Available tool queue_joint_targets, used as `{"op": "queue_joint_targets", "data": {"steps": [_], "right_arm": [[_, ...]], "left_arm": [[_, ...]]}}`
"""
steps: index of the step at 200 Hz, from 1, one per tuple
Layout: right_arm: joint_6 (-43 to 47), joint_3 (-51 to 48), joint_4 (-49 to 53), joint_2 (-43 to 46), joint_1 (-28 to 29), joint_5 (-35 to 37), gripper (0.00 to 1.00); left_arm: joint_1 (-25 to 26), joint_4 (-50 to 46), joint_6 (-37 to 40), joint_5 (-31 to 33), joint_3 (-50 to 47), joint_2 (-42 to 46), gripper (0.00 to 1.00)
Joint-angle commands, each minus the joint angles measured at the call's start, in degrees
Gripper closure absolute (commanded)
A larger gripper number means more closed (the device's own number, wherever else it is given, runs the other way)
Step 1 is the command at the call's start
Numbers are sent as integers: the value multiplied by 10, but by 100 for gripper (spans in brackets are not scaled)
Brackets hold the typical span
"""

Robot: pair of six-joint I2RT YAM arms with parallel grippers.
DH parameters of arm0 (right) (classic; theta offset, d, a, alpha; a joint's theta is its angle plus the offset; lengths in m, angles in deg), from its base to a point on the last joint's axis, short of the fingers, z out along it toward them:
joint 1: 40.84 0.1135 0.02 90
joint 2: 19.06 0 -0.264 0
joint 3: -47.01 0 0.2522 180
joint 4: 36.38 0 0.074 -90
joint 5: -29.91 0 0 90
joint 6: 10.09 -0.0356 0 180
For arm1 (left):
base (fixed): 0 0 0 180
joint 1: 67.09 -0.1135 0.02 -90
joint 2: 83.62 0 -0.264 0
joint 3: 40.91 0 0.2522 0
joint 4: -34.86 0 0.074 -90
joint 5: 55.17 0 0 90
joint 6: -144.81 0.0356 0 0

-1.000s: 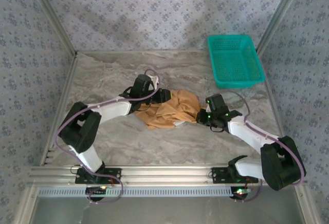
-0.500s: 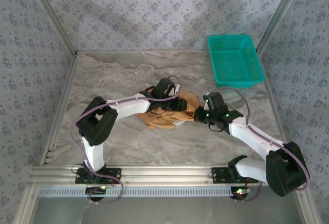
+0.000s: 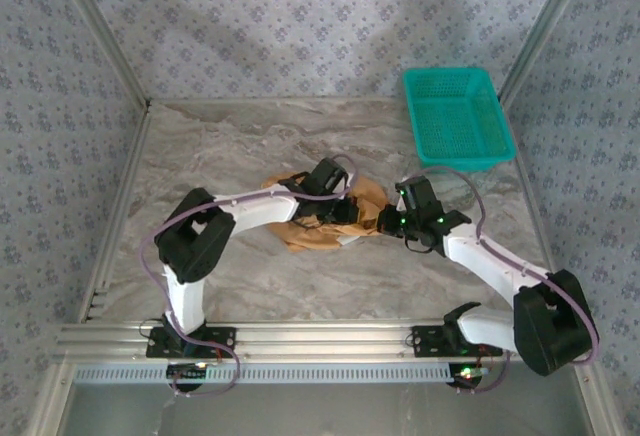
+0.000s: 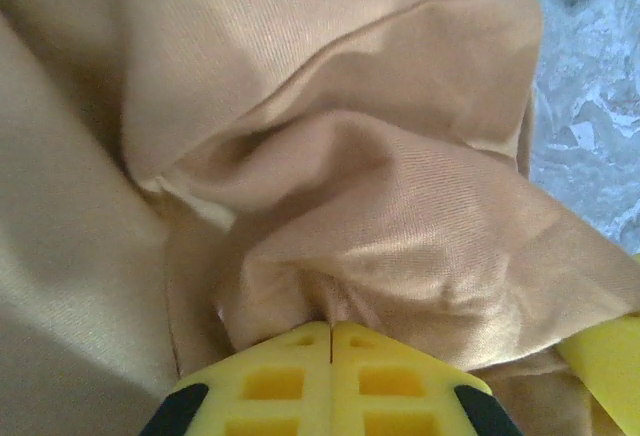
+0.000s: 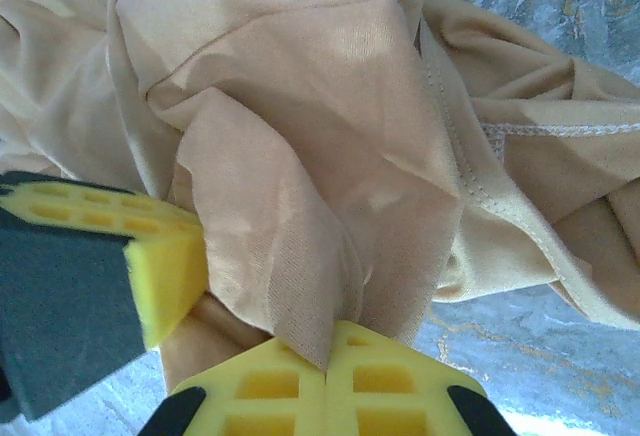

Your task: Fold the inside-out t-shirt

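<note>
We logged the inside-out t-shirt [image 3: 312, 234] as a crumpled tan heap near the middle of the marble table [image 3: 220, 146]. It lay well apart from the teal basket [image 3: 457, 116] at the far right corner. Both arms reached in over the heap from opposite sides. The left gripper [image 3: 347, 214] sat on the cloth from the left and the right gripper [image 3: 386, 222] at the heap's right edge, the two close together.

In the left wrist view we saw the left gripper [image 4: 331, 328] with its yellow fingers pressed together. A fold of the t-shirt [image 4: 380, 206] bunched right at the tips and was pinched there. Another yellow finger pad [image 4: 608, 356] poked in at the lower right, against the cloth. Marble showed at the upper right.

In the right wrist view the right gripper [image 5: 328, 356] was also closed tight, with a ridge of the t-shirt [image 5: 300, 86] drawn down into the line between its fingers. Just beside it on the left we saw the other gripper's finger [image 5: 165, 261], a yellow pad on a dark body, pressed against the same cloth. A stitched hem [image 5: 540, 128] ran across the right side. Marble showed below the cloth and at the top right.

The shirt was bunched, not flat, with no neat fold made yet.
</note>
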Motion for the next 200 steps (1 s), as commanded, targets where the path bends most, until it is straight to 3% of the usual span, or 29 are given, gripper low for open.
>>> {"op": "queue_joint_targets", "data": {"steps": [1,51,94,109,129,140,148,167,182,200], "right_arm": [[20,7,-14,-15,-11,11,100],[27,-10,-34,-56,-41,16,100],[27,7,-31,-81,-39,-1,98],[24,19,-18,-80,-36,-12,90],[28,41,30,-57,-27,-17,61],[24,54,80,-35,-18,22,58],[14,68,128,-23,-13,72,60],[8,87,181,-4,-1,137,80],[8,97,180,-4,14,141,92],[10,114,158,-28,32,121,93]], "left_arm": [[-13,9,-6,-13,32,15,100],[-59,15,-16,-37,110,108,100],[-76,154,-66,-61,-17,180,100],[-75,186,-78,-60,-67,183,100],[-74,198,-88,-63,-115,174,100],[-73,191,-84,-56,-137,171,100],[-73,183,-79,-45,-151,171,99],[-73,174,-71,-24,-183,175,97],[-73,172,-71,-12,-197,174,97],[-77,162,-71,-9,-200,168,96]]}}
